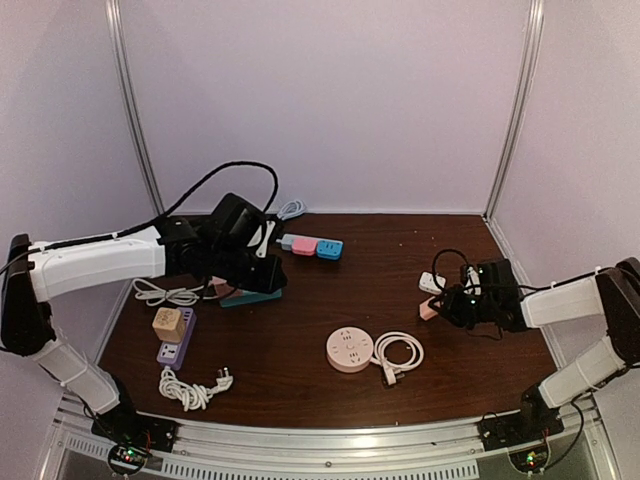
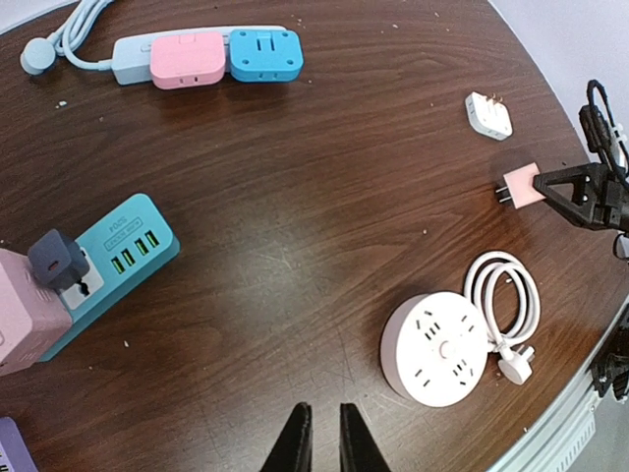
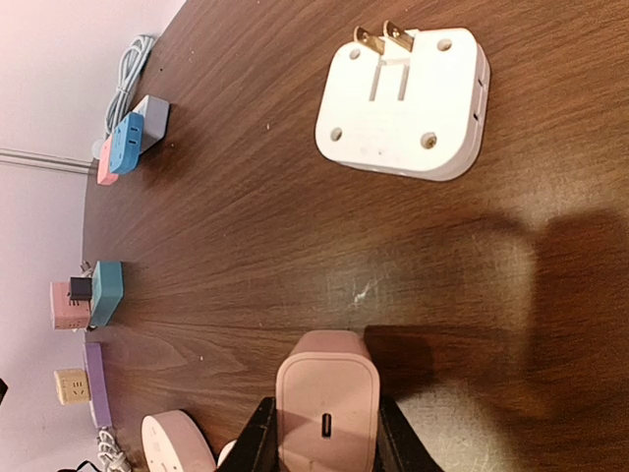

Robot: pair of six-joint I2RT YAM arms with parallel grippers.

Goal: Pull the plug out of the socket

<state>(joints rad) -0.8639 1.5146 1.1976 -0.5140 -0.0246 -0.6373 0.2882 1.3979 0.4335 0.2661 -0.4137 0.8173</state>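
Note:
My right gripper (image 3: 326,425) is shut on a pink plug (image 3: 326,398) held just above the table at the right (image 1: 428,310), prongs pointing left and free of any socket. A white plug (image 3: 403,98) lies loose on the table just beyond it. On the left, a teal socket strip (image 2: 118,254) carries a dark grey plug (image 2: 57,261) and a pink adapter (image 2: 22,320). My left gripper (image 2: 324,418) hovers to the right of that strip (image 1: 250,297), its fingers a narrow gap apart with nothing between them.
A round pale socket (image 1: 349,350) with a coiled white cable (image 1: 400,352) sits front centre. A purple strip (image 1: 175,345) with a tan cube (image 1: 168,322) and a loose white cord (image 1: 190,388) lie front left. A strip with pink and blue adapters (image 1: 312,245) lies at the back.

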